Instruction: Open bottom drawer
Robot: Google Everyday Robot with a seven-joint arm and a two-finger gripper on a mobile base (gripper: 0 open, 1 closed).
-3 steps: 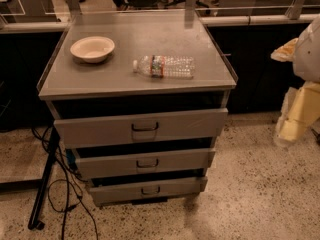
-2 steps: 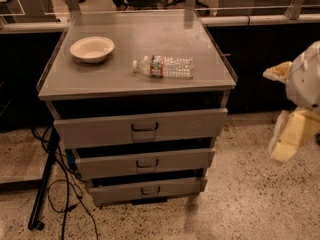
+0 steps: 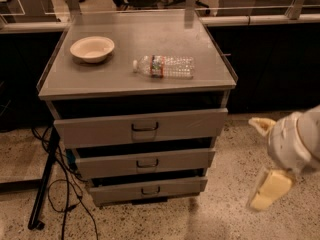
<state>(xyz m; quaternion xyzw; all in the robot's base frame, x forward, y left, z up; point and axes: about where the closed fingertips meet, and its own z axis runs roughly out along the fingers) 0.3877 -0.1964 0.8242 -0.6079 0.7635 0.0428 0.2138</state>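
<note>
The gripper [image 3: 254, 163] hangs at the right edge of the view, over the speckled floor [image 3: 225, 219]. Its 2 cream fingers [image 3: 270, 189] stand spread wide with nothing between them. One finger points left at about the height of the top drawer [image 3: 100, 130]. The other angles down to about the level of the bottom drawer [image 3: 115, 192]. A rounded white wrist sits behind them.

1 second ago the gripper was higher, level with the cabinet's upper part. It has since come down and slightly left, toward the cabinet [image 3: 120, 74], but it is apart from the cabinet and touches nothing.

The bottom drawer is the lowest and narrowest of 3 grey fronts, just above the floor. A small dark loop handle [image 3: 150, 190] sits at its centre. It lies where it lay before, as do the middle drawer [image 3: 100, 167] and the top drawer, and a dark gap shows above each front.

On the cabinet's flat top, a pale bowl [image 3: 92, 49] rests upright at the left. A clear plastic bottle [image 3: 164, 66] lies on its side near the middle. Neither has shifted. Black cables [image 3: 65, 184] trail on the floor at the cabinet's left.
</note>
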